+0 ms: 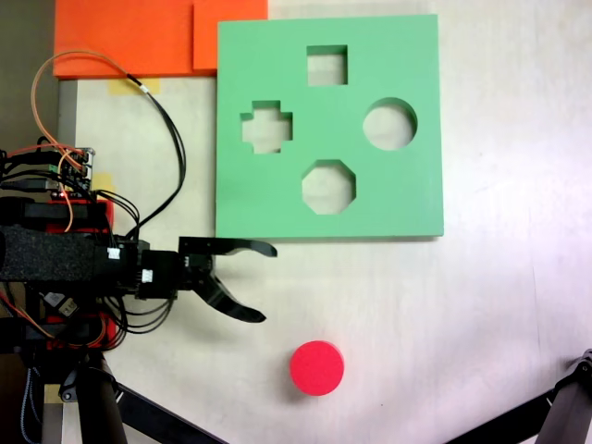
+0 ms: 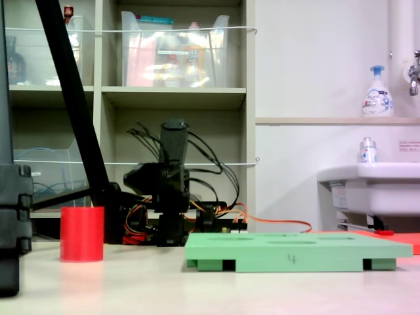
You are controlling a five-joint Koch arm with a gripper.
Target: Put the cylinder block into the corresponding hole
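My pincer [image 1: 268, 283] gapes empty; cylinder [image 1: 316, 368] at its five o'clock, apart. Round hole [image 1: 389, 124] at board's [image 1: 277, 199] three o'clock. Side-on, holes barely show.

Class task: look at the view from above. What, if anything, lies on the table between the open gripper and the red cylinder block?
Nothing. In the fixed view from above, the stretch between the gripper and the cylinder block is bare pale table; the green board lies farther up.

Cylinder block [image 1: 316, 367] standing on table [image 1: 499, 305], below board [image 1: 277, 199] in a fixed view; gripper [image 1: 268, 283] lying between, left, apart from both.
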